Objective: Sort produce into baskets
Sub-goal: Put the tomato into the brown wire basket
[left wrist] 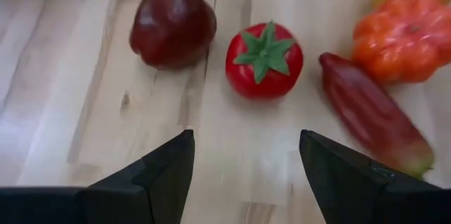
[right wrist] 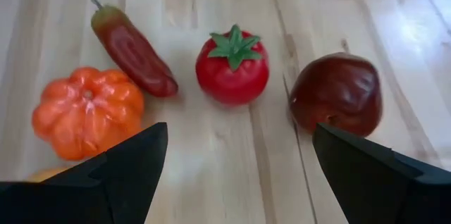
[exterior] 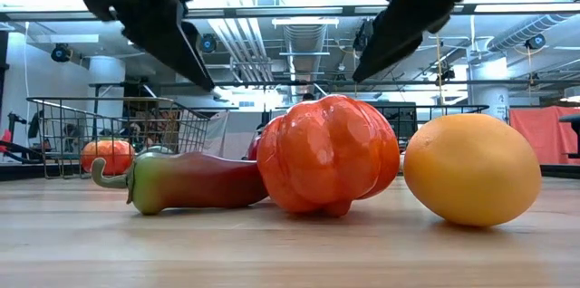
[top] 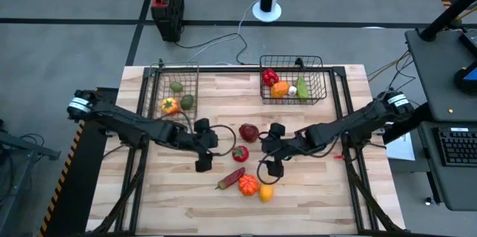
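Note:
Five pieces of produce lie on the wooden table: a dark maroon apple [top: 249, 132], a red tomato [top: 240, 153], a red-green chili [top: 230, 179], an orange pumpkin-shaped piece [top: 248, 185] and a yellow lemon [top: 266, 193]. My left gripper [top: 211, 151] hangs open above the table, just left of the tomato [left wrist: 264, 60]. My right gripper [top: 268, 149] hangs open just right of the tomato [right wrist: 232, 67]. Neither holds anything. The left basket [top: 156, 92] and the right basket [top: 322, 80] stand at the far edge, and each holds several pieces.
A black box with a red top [top: 167, 2] stands on the floor beyond the table, with cables and a white post base [top: 267, 10] near it. Bare wood lies along the near edge. In the low view the chili [exterior: 186, 182], the orange piece [exterior: 328, 154] and the lemon [exterior: 471, 168] sit close together.

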You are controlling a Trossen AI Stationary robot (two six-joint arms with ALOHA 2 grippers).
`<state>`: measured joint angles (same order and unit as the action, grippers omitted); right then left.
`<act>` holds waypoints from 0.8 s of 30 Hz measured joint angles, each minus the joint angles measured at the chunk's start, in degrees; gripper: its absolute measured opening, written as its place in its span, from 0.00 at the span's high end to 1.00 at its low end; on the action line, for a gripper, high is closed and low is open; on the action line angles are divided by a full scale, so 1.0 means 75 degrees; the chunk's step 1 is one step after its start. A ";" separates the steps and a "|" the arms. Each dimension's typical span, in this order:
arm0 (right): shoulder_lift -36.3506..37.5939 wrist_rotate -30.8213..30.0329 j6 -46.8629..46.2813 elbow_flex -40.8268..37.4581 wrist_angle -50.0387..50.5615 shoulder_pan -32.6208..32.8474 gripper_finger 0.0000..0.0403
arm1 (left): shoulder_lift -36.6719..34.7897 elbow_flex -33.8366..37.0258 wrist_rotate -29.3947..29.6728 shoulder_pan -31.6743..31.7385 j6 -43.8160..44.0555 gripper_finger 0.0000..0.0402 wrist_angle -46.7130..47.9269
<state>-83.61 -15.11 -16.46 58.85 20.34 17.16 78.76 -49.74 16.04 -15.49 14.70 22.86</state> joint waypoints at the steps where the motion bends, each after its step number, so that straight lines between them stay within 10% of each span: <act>1: -0.0055 -0.0003 0.0082 -0.0002 0.0005 0.0028 0.14 | 0.0109 0.0000 0.0036 -0.0006 0.0003 0.41 -0.0056; 24: -0.1562 -0.0603 0.1614 -0.0012 -0.2430 0.0175 0.14 | 0.1663 0.0009 0.0585 -0.0122 -0.0527 0.41 -0.1445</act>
<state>-95.32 -19.64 -4.35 58.76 2.12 18.48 91.23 -49.67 20.43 -16.40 10.74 12.03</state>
